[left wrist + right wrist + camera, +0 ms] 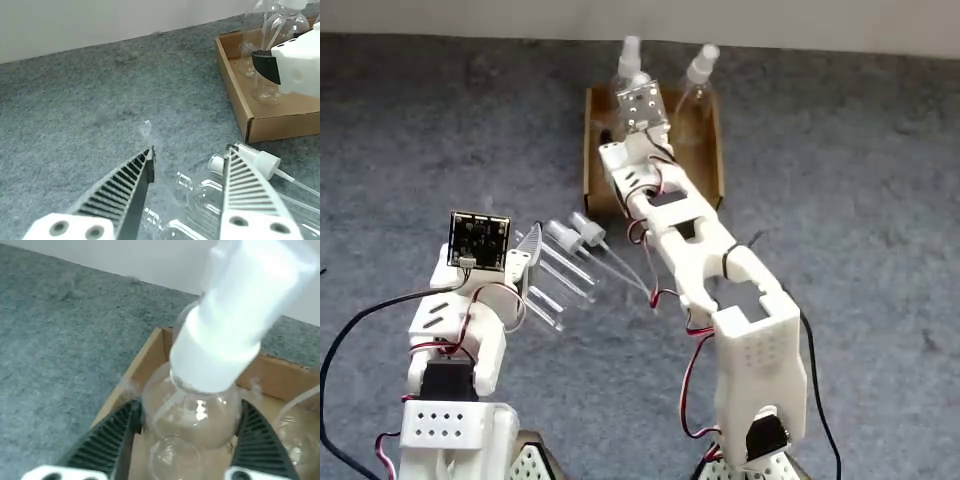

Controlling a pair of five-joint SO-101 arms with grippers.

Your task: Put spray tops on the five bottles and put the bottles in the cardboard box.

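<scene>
Between the fingers of the right end effector [191, 409] stands a clear bottle [195, 420], upright, with a white spray top [235, 315] already on its neck. The two black ribbed fingers [115, 440] stand open on either side of its rounded shoulders, so this end effector is not closed on the bottle. Directly beneath it is the cardboard box [150, 357]; the bottle is within the box's walls, close to one corner, though whether its base rests on the box floor cannot be told. Just beside it, also inside the box and upright, is another capped bottle [701, 72].

Well apart from there, the left end effector [190, 152] hangs low over the grey desk [100, 100] with its fingers partly open and nothing between them. Just beneath and ahead of its fingertips, uncapped clear bottles [200, 190] lie on their sides. Close against them are two loose spray tops [256, 158], their thin dip tubes trailing toward the right arm [300, 65]. Farther out from the left end effector, the box's near wall rises from the desk, with the right arm's white body over it
</scene>
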